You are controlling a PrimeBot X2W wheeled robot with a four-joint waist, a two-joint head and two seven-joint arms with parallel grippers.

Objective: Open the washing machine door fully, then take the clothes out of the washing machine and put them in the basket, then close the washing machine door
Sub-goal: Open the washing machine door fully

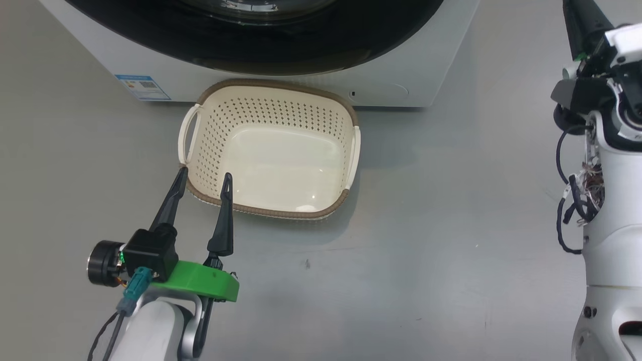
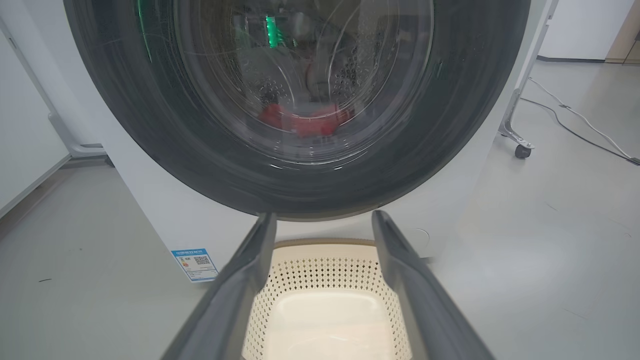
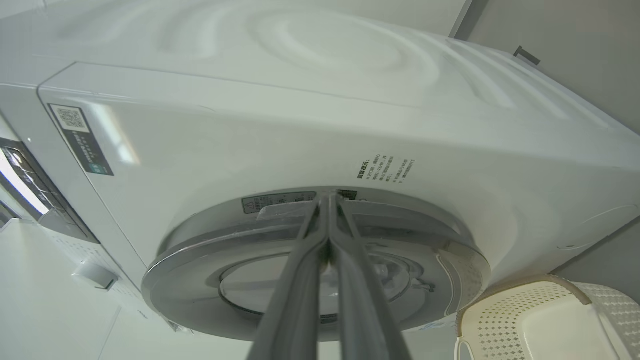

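The white washing machine [image 1: 426, 65] stands ahead with its washing machine door [image 1: 251, 45] lying against the front. Through the door's glass [image 2: 300, 75] I see the red clothes [image 2: 305, 122] in the drum. The cream basket [image 1: 276, 85] sits on the floor right below the door, with nothing in it. My left gripper [image 1: 205, 174] is open, its fingertips over the basket's near left corner. In the right wrist view my right gripper [image 3: 327, 197] is shut with nothing between its fingers, and its tips point toward the door's rim [image 3: 200, 260], by the seam with the machine front [image 3: 300, 125].
A blue label [image 1: 143, 87] marks the machine's lower left front. A wheeled stand leg [image 2: 522, 150] and a loose cable [image 2: 575, 115] lie on the floor to the machine's right. My right arm [image 1: 602, 200] stands at the right edge. Open grey floor [image 1: 401, 281] surrounds the basket.
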